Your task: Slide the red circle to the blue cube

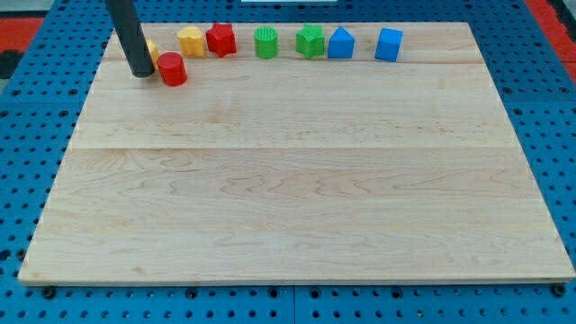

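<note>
Red marks the piece that matters: the red circle sits near the top left of the pale wooden worktop, and my tip stands just beside it on the view's left, touching or nearly so. There is no claw on this rod, so nothing opens, closes or holds; it can only push. The blue cube lies far off toward the view's right, a little higher in the view, at the end of the top row. So the circle lies between my tip and the goal, which I judge suits a rightward push.

In that same row stand a yellow block, a red block, a green cylinder, a green block and a second blue block. Another yellow piece peeks out behind the rod. The row sits just above a straight path, so drifting upward risks knocking it
</note>
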You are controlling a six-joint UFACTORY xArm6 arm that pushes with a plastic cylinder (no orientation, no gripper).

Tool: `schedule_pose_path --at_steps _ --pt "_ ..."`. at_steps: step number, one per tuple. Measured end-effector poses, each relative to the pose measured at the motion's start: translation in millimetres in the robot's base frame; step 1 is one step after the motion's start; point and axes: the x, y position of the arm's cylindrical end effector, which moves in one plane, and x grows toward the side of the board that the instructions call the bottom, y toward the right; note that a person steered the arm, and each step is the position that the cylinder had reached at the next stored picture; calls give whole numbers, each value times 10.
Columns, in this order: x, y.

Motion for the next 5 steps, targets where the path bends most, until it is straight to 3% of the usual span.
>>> schedule_pose_path --at_steps 3,5 --pt "-422 28" --pt "-115 -63"
